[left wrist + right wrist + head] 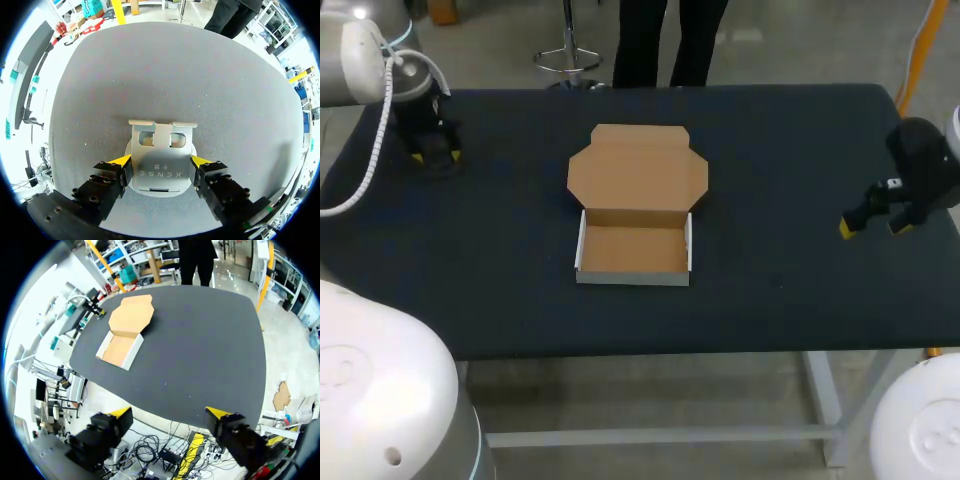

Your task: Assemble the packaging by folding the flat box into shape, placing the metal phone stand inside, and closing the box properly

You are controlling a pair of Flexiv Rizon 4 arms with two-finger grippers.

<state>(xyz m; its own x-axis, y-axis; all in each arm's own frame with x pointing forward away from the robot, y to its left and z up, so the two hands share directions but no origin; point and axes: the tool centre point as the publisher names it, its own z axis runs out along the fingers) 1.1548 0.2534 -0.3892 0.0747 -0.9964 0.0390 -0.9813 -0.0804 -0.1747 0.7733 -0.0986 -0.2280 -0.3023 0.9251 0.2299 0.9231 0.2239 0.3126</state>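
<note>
Cardboard box point(635, 222) at the middle of the dark, matte-cloth table point(770, 150). It is folded into a shallow rectangular tray point(634, 250) with white outer walls and a plain brown inside. Its lid point(638, 170) lies flat and open on the cloth beyond the tray's far wall: a brown panel with clipped corners and a narrow tuck flap along its far edge.

The metal phone stand point(160, 167) lies on the cloth well to the left of the box and farther back, near the table's far left corner. It is a smooth grey plate with a rounded base, two rectangular cut-outs and a bent lip along its far end, and nothing lies in it.

The left gripper point(161, 159) is down at the cloth there. Its black fingers straddle the stand, and the yellow tips point(121, 161) meet the plate's two side edges, so it grips the stand from both sides.

The right gripper point(169, 414) is well to the right of the box, near the table's right edge. Its fingers are spread wide and hold nothing.

Bare cloth lies between the box and each gripper.
</note>
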